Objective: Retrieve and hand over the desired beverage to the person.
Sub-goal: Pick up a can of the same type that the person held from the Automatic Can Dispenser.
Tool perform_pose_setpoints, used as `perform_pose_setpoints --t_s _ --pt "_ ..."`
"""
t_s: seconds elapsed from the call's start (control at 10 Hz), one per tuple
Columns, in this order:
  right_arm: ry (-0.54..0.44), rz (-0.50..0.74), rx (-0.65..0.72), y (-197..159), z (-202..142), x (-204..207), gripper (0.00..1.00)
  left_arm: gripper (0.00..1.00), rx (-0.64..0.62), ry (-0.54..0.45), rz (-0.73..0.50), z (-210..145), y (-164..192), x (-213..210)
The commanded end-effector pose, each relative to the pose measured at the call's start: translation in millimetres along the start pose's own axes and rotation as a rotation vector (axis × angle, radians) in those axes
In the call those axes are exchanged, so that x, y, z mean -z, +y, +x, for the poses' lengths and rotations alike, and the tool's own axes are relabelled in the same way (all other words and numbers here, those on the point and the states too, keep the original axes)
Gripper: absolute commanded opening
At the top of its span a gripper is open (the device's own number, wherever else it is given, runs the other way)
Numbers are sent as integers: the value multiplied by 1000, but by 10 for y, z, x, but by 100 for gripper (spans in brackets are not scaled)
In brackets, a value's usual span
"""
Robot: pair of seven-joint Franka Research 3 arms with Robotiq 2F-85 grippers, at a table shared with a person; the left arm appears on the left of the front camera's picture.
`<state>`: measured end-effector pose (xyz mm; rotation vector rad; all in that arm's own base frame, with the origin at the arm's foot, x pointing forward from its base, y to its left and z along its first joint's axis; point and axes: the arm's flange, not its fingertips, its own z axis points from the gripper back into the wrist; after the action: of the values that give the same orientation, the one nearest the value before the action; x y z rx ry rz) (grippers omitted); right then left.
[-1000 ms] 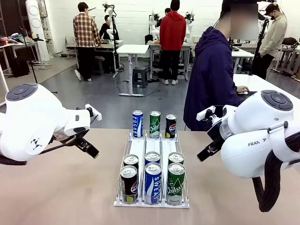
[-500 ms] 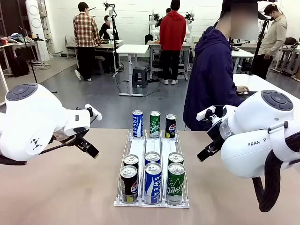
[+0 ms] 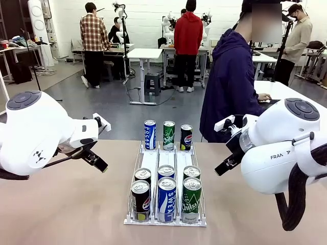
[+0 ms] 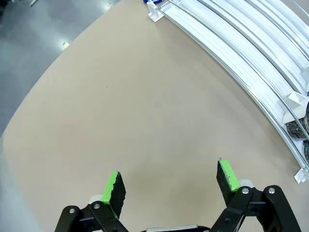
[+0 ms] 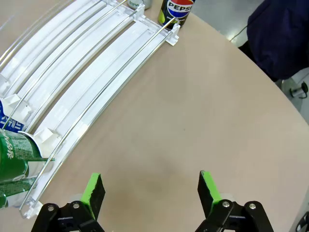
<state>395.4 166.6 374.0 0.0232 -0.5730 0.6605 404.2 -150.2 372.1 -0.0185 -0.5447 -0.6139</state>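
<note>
Two grippers, jaws apart — left gripper (image 4: 169, 181), right gripper (image 5: 150, 186) — flank the rack (image 3: 149, 161).

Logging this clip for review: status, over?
Left end effector open above tan table. Right end effector open beside white wire rack. Aluminium drink cans ungripped. Purple-jacketed person at far side.

Left gripper (image 4: 169, 180) spread wide, right gripper (image 5: 150, 189) spread wide, both angled downward, holding nothing.

Person (image 3: 231, 76) waist-down behind table (image 3: 66, 204)
</note>
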Motion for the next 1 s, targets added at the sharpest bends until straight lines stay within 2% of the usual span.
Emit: perform_pose_setpoints --t_s 0.0,0.8,0.9 --pt "0 0 -1 1 0 0 100 100 0 0 0 0 2 0" --pt "0 0 0 0 0 0 100 100 0 0 0 0 0 0" --pt "-12 20 -4 -18 9 -126 100 100 21 21 22 36 -22 -116"
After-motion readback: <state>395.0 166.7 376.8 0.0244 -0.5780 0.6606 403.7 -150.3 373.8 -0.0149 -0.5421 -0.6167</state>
